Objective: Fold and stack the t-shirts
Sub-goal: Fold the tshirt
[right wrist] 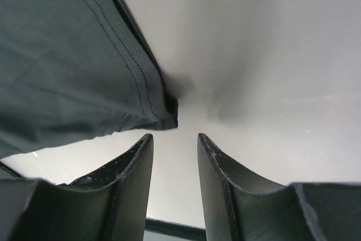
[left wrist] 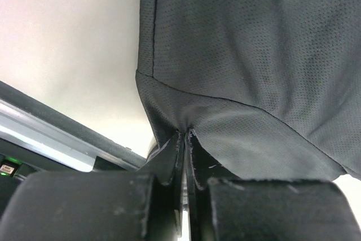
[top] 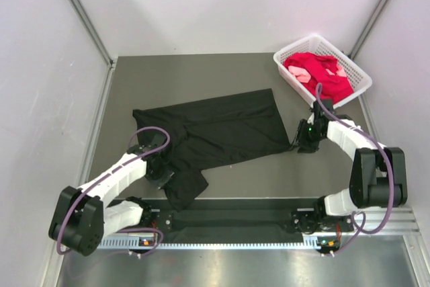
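A large black t-shirt (top: 215,129) lies spread across the grey table (top: 255,72), rumpled at its near left end. My left gripper (top: 156,165) sits at that end, and in the left wrist view it (left wrist: 186,134) is shut on a pinch of the black t-shirt (left wrist: 254,55) at a seam. My right gripper (top: 300,140) rests low at the shirt's right hem corner. Seen from the right wrist, it (right wrist: 175,136) stands open, the black t-shirt's hem corner (right wrist: 163,111) just ahead of the fingertips and not between them. Red and pink t-shirts (top: 321,73) lie bunched in the basket.
A white lattice basket (top: 289,75) stands at the back right of the table, close behind the right arm. Pale walls with metal posts (top: 80,11) enclose the table on three sides. A rail with the arm bases (top: 228,223) runs along the near edge.
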{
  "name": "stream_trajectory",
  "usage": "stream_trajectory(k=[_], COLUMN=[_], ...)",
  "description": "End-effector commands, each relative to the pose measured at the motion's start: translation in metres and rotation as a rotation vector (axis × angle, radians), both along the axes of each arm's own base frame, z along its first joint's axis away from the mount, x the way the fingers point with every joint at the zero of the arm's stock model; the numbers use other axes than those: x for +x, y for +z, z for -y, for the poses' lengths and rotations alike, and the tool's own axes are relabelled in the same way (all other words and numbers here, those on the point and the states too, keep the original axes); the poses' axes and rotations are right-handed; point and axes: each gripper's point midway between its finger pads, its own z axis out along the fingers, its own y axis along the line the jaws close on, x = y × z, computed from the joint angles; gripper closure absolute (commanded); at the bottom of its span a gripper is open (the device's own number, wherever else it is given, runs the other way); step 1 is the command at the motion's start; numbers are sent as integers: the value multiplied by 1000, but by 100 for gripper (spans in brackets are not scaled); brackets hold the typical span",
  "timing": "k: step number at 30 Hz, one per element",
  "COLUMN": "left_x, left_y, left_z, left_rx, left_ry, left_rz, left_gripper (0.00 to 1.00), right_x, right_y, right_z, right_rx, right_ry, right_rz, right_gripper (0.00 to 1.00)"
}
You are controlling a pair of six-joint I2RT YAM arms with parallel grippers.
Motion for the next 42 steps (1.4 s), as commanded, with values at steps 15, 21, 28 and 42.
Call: stream_trajectory(k=[15, 21, 28, 42], left_x=[16, 35, 66, 160], left_y=[18, 48, 80, 139], left_z=[-6, -6, -3, -19], left_rx=[54, 67, 101, 224], left_ry=[-106, -144, -212, -265], left_rz=[32, 104, 172, 313], left_gripper=[100, 100, 100, 100], right_x=[20, 19, 34, 70], right_y=[-27, -4, 13, 21], right_z=[-12, -16, -20, -33], right_rx=[97, 113, 129, 118], right_ry=[-47, -37, -16, 44], right_rz=[1, 45, 54, 30], right_gripper=[78, 100, 100, 100])
